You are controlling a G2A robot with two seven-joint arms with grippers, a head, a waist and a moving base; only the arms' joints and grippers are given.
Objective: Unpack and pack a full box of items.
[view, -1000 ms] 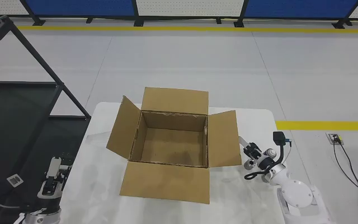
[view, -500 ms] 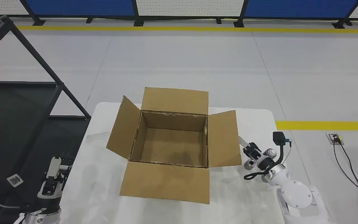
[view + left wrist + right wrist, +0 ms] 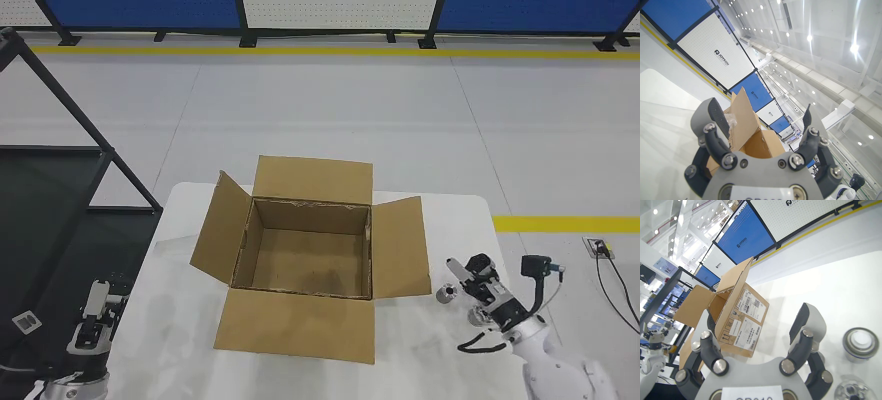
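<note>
I see the brown cardboard box (image 3: pixel 305 262) sitting in the middle of the white table (image 3: pixel 440 215). All four of its flaps are folded out, and from the top I can look right down to its brown floor. My right gripper (image 3: pixel 467 266) is well above the table on the right side, just beside the box's right flap. Its two fingers are spread wide apart and there is nothing between them. In the right wrist view I see that gripper (image 3: pixel 756 311) pointing at the side of the box (image 3: pixel 738 313) that has white stickers on it. A small round metal can (image 3: pixel 860 341) stands on the table close by, and a second shiny round piece (image 3: pixel 849 389) lies near it. My left gripper (image 3: pixel 98 295) is down past the left edge of the table, well apart from the box. In its own view the left gripper (image 3: pixel 761 111) points upward, with its fingers wide apart and holding nothing.
</note>
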